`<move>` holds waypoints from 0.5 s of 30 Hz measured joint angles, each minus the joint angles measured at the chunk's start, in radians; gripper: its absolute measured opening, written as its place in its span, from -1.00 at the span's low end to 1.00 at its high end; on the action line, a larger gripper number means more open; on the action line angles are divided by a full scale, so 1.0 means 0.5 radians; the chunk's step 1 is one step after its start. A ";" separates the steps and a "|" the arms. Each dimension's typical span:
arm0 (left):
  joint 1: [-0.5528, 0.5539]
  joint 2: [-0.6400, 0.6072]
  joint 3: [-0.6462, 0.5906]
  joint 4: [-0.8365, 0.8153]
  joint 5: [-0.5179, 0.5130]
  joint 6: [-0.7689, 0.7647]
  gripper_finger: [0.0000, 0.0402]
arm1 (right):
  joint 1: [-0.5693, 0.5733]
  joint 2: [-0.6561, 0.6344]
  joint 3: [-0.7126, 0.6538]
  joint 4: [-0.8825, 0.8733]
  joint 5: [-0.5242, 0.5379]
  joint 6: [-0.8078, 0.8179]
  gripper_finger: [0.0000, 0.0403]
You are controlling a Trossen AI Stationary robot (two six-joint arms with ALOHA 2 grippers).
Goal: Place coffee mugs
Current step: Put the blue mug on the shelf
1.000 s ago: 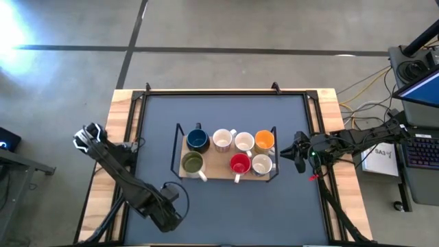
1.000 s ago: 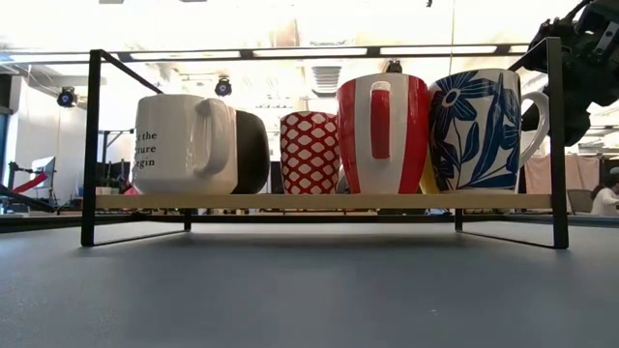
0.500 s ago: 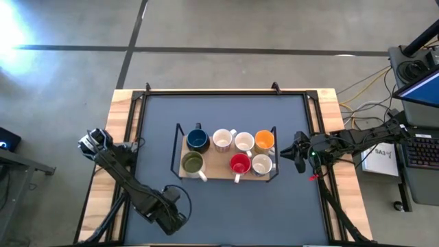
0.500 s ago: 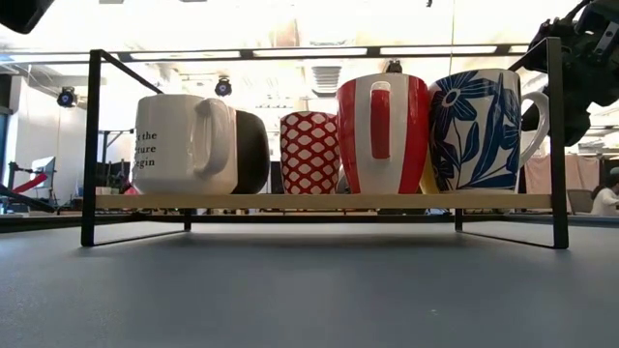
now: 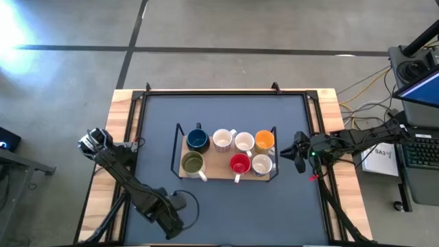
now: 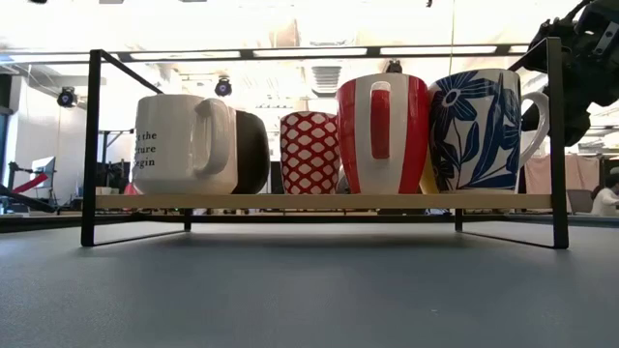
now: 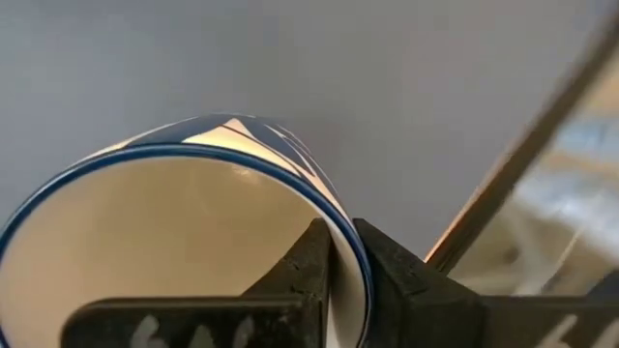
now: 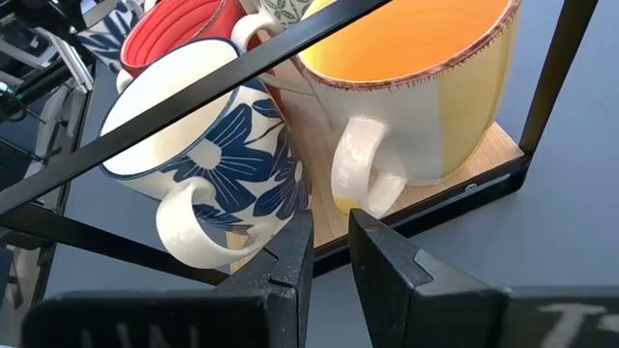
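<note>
The white ceramic mug [image 6: 184,143] reads "the", "ture", "gin". The left gripper [image 7: 340,253] clamps a blue-rimmed cream mug [image 7: 184,242]; the right gripper [image 8: 324,246], nearly closed, empty, waits beside the rack [image 5: 175,140].

The right gripper [image 8: 329,253] shows its two dark fingers [image 8: 292,253] close together with only a narrow gap between them, holding nothing, and they point at the end of a black-framed rack [image 8: 561,72] with a wooden shelf [image 8: 484,159]. Nearest on that shelf stand a white mug with blue flowers [image 8: 208,164] and an orange-lined cream mug [image 8: 416,92] (their handles both face the gripper). A red mug [image 8: 174,34] sits behind them, on the same shelf.
</note>
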 joint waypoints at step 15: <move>0.004 0.006 -0.001 0.028 -0.325 3.093 -0.93 | 0.000 0.000 0.000 0.000 0.000 0.000 -0.71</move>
